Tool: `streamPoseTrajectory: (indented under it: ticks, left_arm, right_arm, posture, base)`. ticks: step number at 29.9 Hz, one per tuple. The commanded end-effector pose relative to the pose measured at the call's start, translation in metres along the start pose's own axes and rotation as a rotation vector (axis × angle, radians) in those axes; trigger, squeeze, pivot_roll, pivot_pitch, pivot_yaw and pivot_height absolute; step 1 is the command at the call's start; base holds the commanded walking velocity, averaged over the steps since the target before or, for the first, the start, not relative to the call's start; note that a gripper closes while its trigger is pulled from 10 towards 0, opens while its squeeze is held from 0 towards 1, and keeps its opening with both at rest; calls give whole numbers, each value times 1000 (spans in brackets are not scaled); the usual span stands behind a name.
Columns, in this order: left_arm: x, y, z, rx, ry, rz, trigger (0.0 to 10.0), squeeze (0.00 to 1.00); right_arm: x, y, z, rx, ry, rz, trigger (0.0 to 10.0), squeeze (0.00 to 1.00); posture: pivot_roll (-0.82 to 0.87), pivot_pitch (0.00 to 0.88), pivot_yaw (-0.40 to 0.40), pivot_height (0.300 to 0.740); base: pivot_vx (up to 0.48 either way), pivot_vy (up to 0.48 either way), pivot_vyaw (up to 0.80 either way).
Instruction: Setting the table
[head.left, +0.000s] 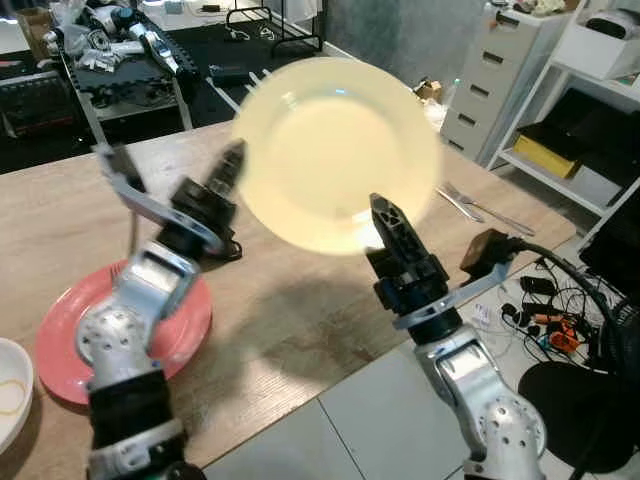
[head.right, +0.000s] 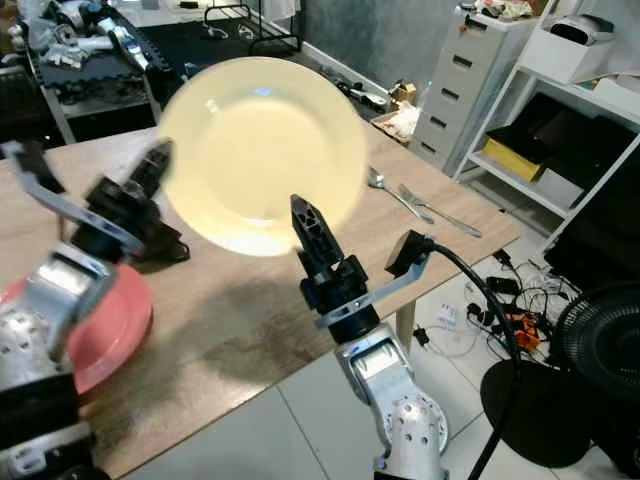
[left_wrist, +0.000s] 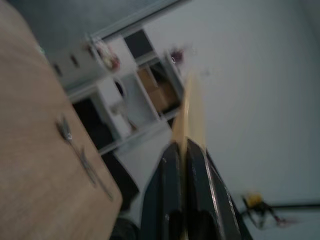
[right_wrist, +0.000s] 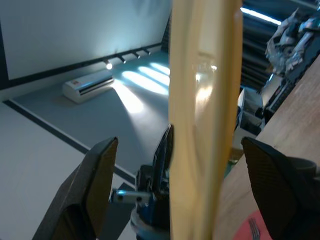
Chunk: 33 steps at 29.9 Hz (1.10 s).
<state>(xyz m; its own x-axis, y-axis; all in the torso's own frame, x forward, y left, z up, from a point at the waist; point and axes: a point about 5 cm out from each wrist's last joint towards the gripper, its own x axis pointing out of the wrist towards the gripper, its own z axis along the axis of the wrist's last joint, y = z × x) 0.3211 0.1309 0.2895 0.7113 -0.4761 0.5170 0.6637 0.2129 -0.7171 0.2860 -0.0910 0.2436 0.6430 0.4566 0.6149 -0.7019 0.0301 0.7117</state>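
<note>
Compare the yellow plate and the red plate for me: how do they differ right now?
The yellow plate is pale cream and held up off the table, tilted to face the camera; the red plate lies flat on the wooden table. The left gripper is clamped on the yellow plate's rim, with the right gripper at its lower edge; nothing grips the red one. Both are round dinner plates.

Motion blur softens the yellow plate (head.left: 335, 150). The pink plate (head.left: 70, 340) is partly hidden by the left arm. A white bowl (head.left: 10, 385) is cut by the frame edge.
</note>
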Motion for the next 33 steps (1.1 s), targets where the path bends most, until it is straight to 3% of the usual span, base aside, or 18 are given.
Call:
streamPoseTrajectory:
  ticks: [1, 3, 6, 7, 26, 29, 33]
  left_arm:
    - [0, -7, -6, 1, 35, -33, 10000, 0]
    - [-2, -8, -19, -3, 88, -28, 10000, 0]
    - [-5, -8, -26, 0, 112, -13, 10000, 0]
    - [-6, -7, -25, -3, 105, -4, 10000, 0]
    - [-7, -7, -23, 3, 91, 27, 10000, 0]
    - [-9, -4, -23, 48, 100, 61, 10000, 0]
    - [-12, 6, -24, 258, 139, 163, 10000, 0]
  right_arm:
    - [7, 3, -9, 58, -20, 35, 7569, 0]
    - [6, 2, -8, 53, -26, 28, 3529, 0]
    - [5, 1, -6, 42, -35, 20, 2784, 0]
    - [5, 0, -4, 39, -44, 13, 0, 0]
    - [0, -5, 9, -25, -118, -25, 0, 0]
    - [0, -6, 10, -39, -127, -33, 0, 0]
    - [-1, -5, 12, -59, -133, -30, 0, 0]
  posture:
    - [74, 151, 42, 740]
    - [75, 153, 44, 740]
    - [75, 153, 44, 740]
    - [77, 154, 45, 740]
    - [76, 151, 51, 740]
    - [79, 151, 52, 740]
    - [80, 151, 54, 740]
  base:
    - [0, 0, 0]
    - [0, 0, 0]
    - [0, 0, 0]
    - [0, 0, 0]
    - [0, 0, 0]
    - [0, 0, 0]
    - [0, 0, 0]
